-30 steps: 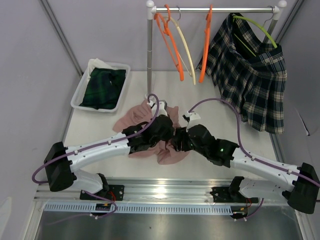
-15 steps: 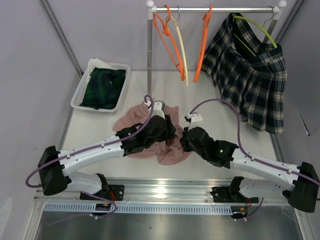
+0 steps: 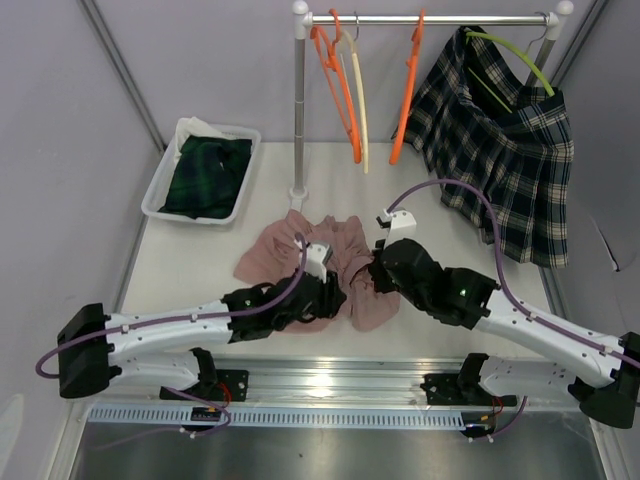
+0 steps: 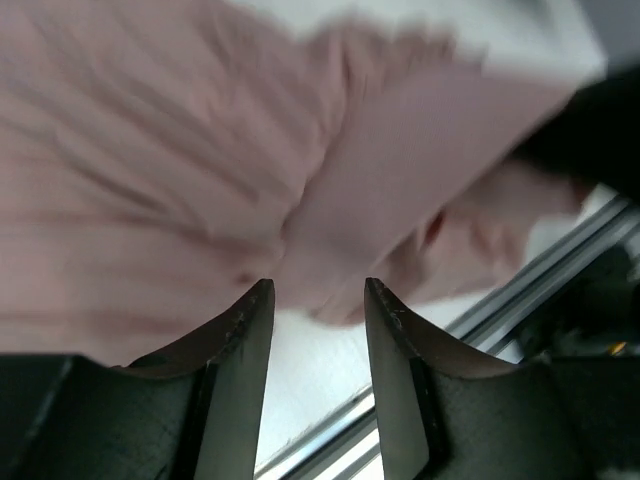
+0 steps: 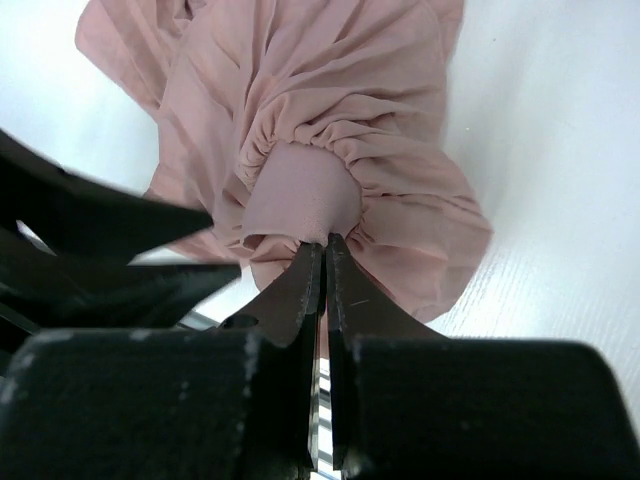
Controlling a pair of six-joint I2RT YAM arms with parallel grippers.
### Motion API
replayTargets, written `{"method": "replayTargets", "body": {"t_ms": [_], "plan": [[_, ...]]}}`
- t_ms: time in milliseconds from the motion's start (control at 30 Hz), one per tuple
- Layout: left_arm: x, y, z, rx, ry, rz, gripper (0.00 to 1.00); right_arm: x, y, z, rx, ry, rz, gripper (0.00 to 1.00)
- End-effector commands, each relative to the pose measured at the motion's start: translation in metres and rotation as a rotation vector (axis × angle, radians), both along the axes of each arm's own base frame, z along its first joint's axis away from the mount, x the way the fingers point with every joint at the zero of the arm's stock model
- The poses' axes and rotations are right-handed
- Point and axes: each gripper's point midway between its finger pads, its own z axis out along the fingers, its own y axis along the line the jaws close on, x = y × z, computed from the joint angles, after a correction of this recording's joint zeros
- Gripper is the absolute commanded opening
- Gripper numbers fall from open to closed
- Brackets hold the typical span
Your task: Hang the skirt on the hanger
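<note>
1. R gripper: fingers pressed together, clamped on the skirt at the waistband. Pink fabric is bunched right at the tips.
2. L gripper: jaws apart, nothing btwn them. Skirt lies just past the tips, blurry in the wrist cam.
3. Top cam: skirt is spread on the table, touching both grippers and running fwd of them.
4. Orange hanger is up on the rail, well ahead of both grippers.

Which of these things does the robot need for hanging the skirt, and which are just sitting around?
In the job: pink skirt, pinched by the right gripper; open left gripper; empty hangers on the rail.
Lying about: plaid skirt, already hung; white bin; dark green garment in it.
</note>
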Motion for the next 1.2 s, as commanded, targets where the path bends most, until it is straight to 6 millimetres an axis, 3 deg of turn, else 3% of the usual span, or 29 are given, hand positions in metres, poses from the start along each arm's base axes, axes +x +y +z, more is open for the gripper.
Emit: {"method": "replayTargets", "body": {"t_ms": [0, 200, 267, 467, 833, 1000, 1133, 1167], "plan": [[-0.016, 0.004, -0.019, 0.014, -0.012, 0.012, 0.48, 0.003, -0.002, 0.014, -0.012, -0.027, -0.004, 0.0], [-0.034, -0.02, -0.036, 0.033, -0.011, -0.016, 0.59, 0.004, 0.003, 0.013, -0.015, -0.016, 0.008, 0.0], [-0.034, -0.022, -0.051, 0.088, 0.001, 0.012, 0.6, 0.004, 0.004, 0.016, -0.013, -0.019, 0.012, 0.0], [-0.021, -0.021, -0.069, 0.153, -0.001, 0.12, 0.61, 0.001, -0.002, 0.025, -0.014, -0.025, 0.012, 0.0], [-0.003, -0.017, -0.07, 0.231, -0.042, 0.243, 0.62, -0.01, -0.017, 0.04, 0.015, -0.027, 0.012, 0.0], [0.007, -0.006, -0.069, 0.256, -0.045, 0.287, 0.56, -0.015, -0.025, 0.043, 0.019, -0.024, 0.005, 0.0], [0.01, -0.004, -0.063, 0.239, -0.055, 0.292, 0.39, -0.017, -0.031, 0.046, 0.022, -0.028, -0.001, 0.0], [0.009, -0.004, -0.061, 0.243, -0.058, 0.285, 0.3, -0.017, -0.033, 0.046, 0.02, -0.028, -0.004, 0.0]]}}
